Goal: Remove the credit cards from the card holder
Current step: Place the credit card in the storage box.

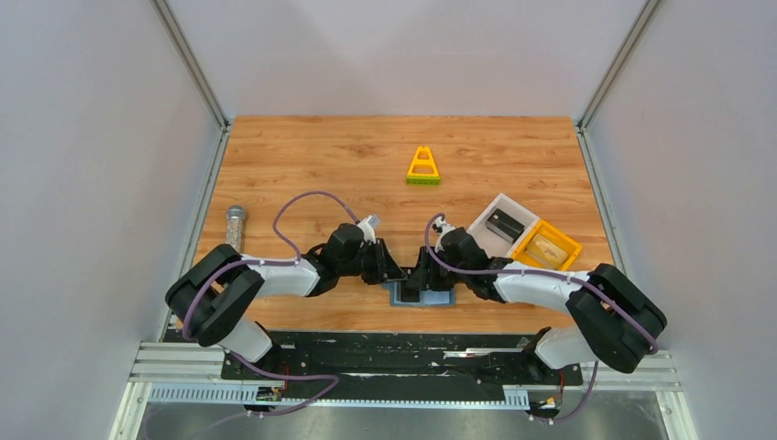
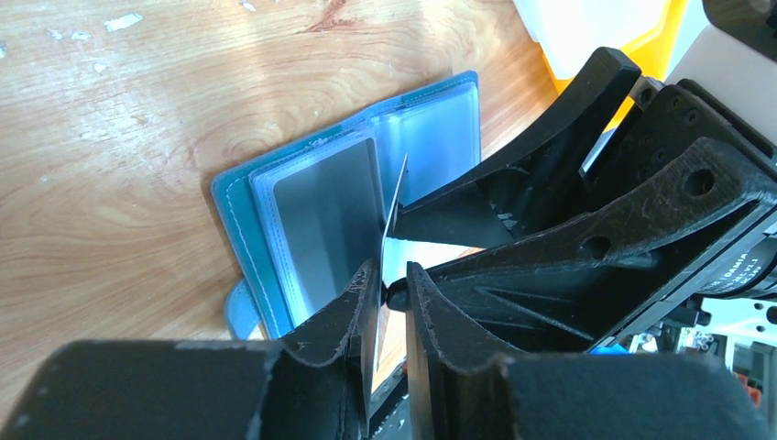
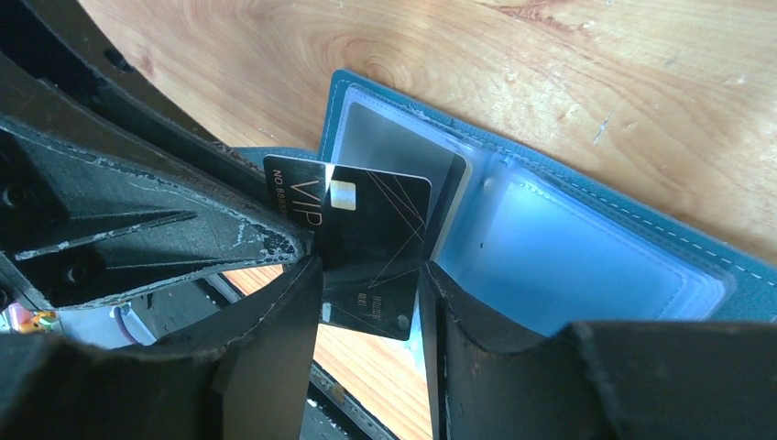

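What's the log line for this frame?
phase: card extraction; black card upright over open card holder; left gripper, right gripper both at card; grips unclear

Wooden table [image 1: 366, 156], open blue card holder [image 1: 442, 299], yellow triangle [image 1: 423, 167], white bin [image 1: 483, 213], yellow bin [image 1: 568, 239], small jar [image 1: 235, 225]

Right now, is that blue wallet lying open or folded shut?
Open: the flat slate-blue bifold wallet lies spread on the wooden table, both clear-pocket panels facing up.
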